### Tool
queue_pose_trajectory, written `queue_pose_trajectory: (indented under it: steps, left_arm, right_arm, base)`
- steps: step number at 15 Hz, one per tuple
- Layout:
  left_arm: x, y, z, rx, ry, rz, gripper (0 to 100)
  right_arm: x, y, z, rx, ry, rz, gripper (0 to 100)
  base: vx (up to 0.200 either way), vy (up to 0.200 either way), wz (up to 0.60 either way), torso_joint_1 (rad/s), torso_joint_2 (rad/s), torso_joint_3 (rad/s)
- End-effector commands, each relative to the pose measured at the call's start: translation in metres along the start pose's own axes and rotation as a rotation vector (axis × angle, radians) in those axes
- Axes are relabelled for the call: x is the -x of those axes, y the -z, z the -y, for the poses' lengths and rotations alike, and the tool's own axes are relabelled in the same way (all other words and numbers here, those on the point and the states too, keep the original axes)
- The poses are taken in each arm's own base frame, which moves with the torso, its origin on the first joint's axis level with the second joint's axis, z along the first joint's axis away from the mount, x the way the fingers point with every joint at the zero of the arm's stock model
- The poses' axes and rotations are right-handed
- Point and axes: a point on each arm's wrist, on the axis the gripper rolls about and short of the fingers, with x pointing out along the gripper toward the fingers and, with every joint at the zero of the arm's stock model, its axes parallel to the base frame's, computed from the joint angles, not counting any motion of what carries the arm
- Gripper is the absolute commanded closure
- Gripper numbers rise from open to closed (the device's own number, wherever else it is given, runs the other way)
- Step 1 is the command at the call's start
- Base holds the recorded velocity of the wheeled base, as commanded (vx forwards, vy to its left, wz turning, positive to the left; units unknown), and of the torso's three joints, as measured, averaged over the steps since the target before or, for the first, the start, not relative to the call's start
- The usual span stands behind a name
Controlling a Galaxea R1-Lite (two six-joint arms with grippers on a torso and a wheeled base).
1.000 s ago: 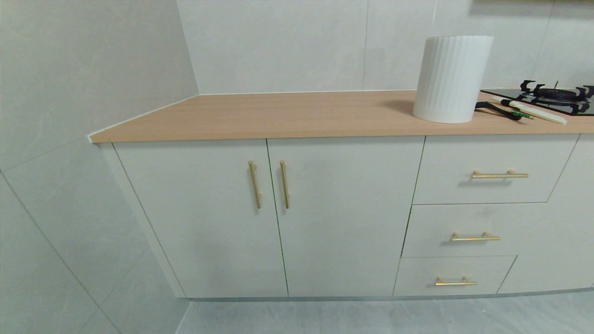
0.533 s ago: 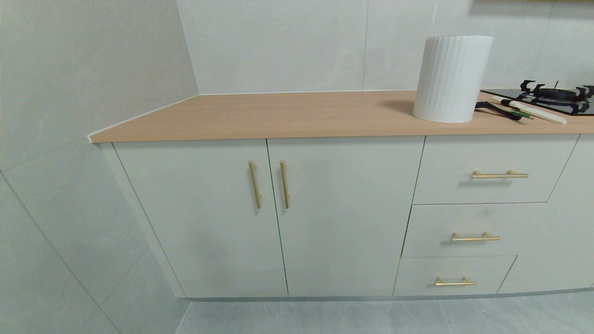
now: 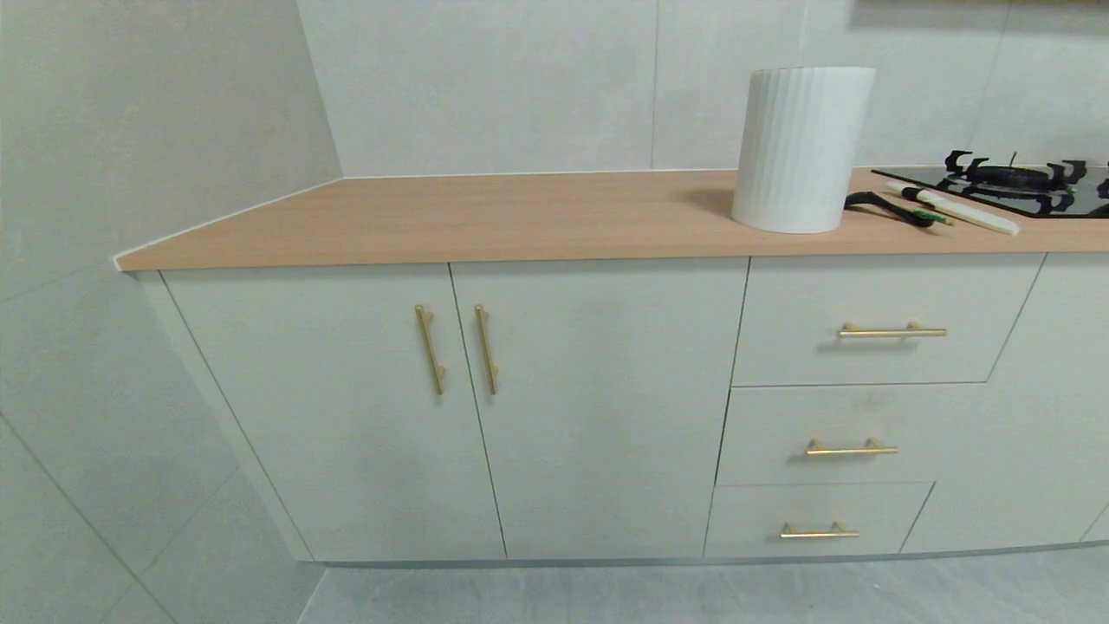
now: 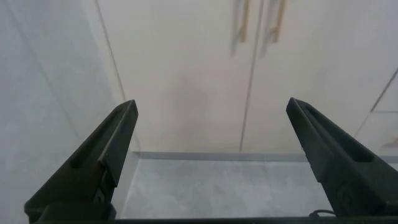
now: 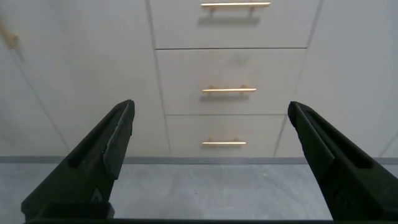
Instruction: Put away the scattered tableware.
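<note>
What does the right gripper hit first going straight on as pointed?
Likely the middle drawer front, low near its seam with the bottom drawer; the open right gripper has nothing nearer in line. Depth is unclear.

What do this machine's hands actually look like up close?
Each is a simple two-fingered claw. The left gripper and right gripper look alike: matte black fingers, long and flat-sided, tapering to blunt tips, plain, with no visible markings.

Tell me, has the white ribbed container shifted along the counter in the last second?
No. The white ribbed container keeps its spot beside the black-handled utensil and gas hob; the whole view slid, so the camera moved.
</note>
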Motion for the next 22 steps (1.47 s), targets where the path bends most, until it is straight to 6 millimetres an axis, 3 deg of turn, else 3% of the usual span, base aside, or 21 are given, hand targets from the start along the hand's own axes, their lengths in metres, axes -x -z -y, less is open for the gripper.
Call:
queue_pose_trajectory:
  steps: [1, 8, 17, 22]
  left_arm:
    - [0.0000, -0.0001, 0.0000, 0.000, -0.001, 0.001, 0]
    - [0.0000, -0.0001, 0.0000, 0.002, -0.001, 0.001, 0]
    - [0.0000, -0.0001, 0.0000, 0.003, -0.001, 0.001, 0]
    - [0.0000, -0.0001, 0.0000, 0.003, -0.001, 0.001, 0]
  right_arm:
    - [-0.0001, 0.0000, 0.0000, -0.002, 0.001, -0.002, 0]
    - [-0.0001, 0.0000, 0.0000, -0.005, -0.001, -0.002, 0]
    - [-0.0001, 0.0000, 0.0000, -0.005, -0.001, -0.002, 0]
    - [-0.0001, 0.0000, 0.0000, -0.005, -0.001, -0.002, 0]
  base:
    - [0.000, -0.200, 0.00, 0.007, 0.00, -0.012]
    - [0.000, -0.200, 0.00, 0.003, 0.00, 0.002]
    - [0.000, 0.000, 0.00, 0.000, 0.00, 0.000]
    - [0.200, 0.000, 0.00, 0.004, 0.00, 0.005]
